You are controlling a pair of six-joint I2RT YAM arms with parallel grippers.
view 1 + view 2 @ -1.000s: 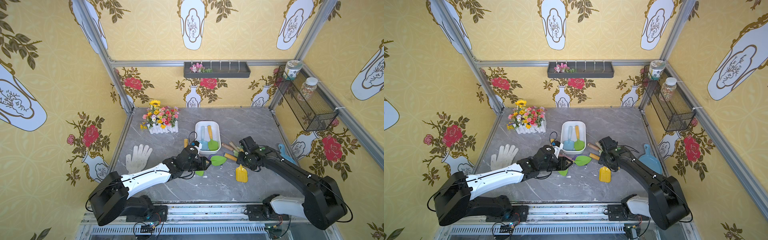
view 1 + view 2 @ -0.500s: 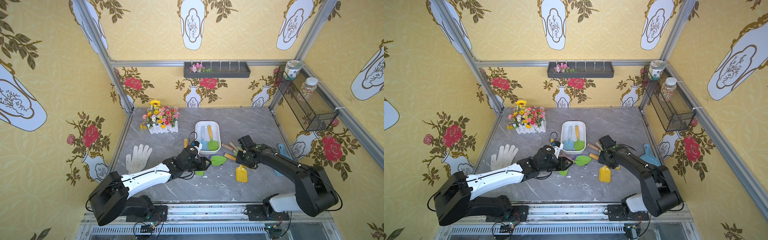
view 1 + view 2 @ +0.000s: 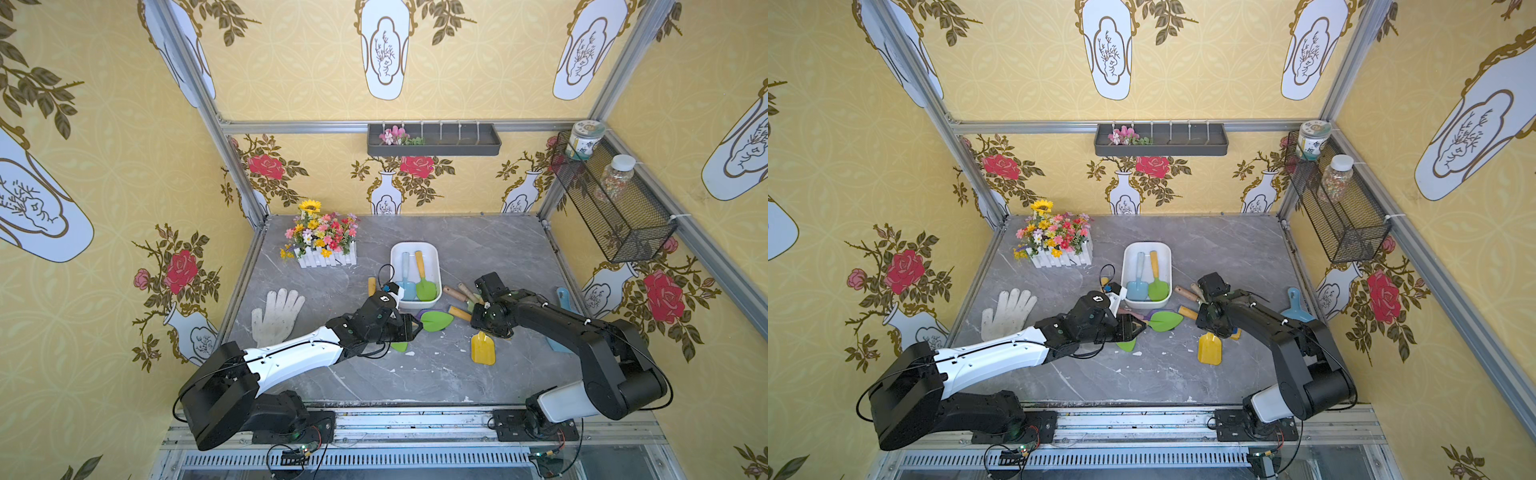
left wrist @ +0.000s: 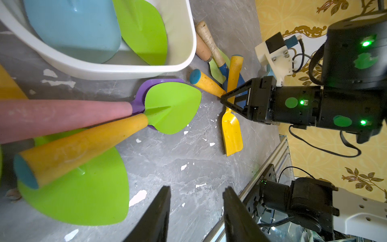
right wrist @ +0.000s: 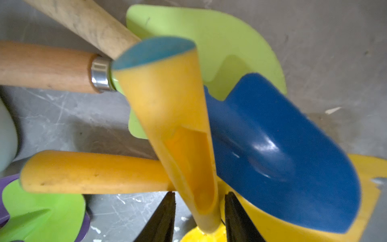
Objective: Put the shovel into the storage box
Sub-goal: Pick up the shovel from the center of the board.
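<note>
The white storage box (image 3: 414,245) (image 3: 1147,246) (image 4: 180,42) stands mid-table with a blue shovel and a green shovel inside. A yellow shovel (image 3: 483,351) (image 3: 1209,351) (image 4: 231,130) lies in front of it to the right, its handle (image 5: 167,104) pointing up over a blue-bladed shovel (image 5: 282,146). My right gripper (image 5: 199,209) (image 4: 223,99) straddles that handle near the blade, one finger on each side with small gaps showing. My left gripper (image 4: 196,201) (image 3: 417,326) is open and empty beside a green-bladed shovel (image 3: 436,321) (image 4: 171,106).
Loose shovels crowd the box's near side: a purple one (image 4: 144,90), another green blade (image 3: 400,345) and wooden-handled ones (image 3: 455,293). A light blue shovel (image 3: 561,299) lies by the right wall, a white glove (image 3: 276,316) at left, and a flower box (image 3: 322,249) at the back left.
My right gripper's jaws have narrowed around the yellow shovel's handle and its arm has shifted slightly. My left arm has stayed still.
</note>
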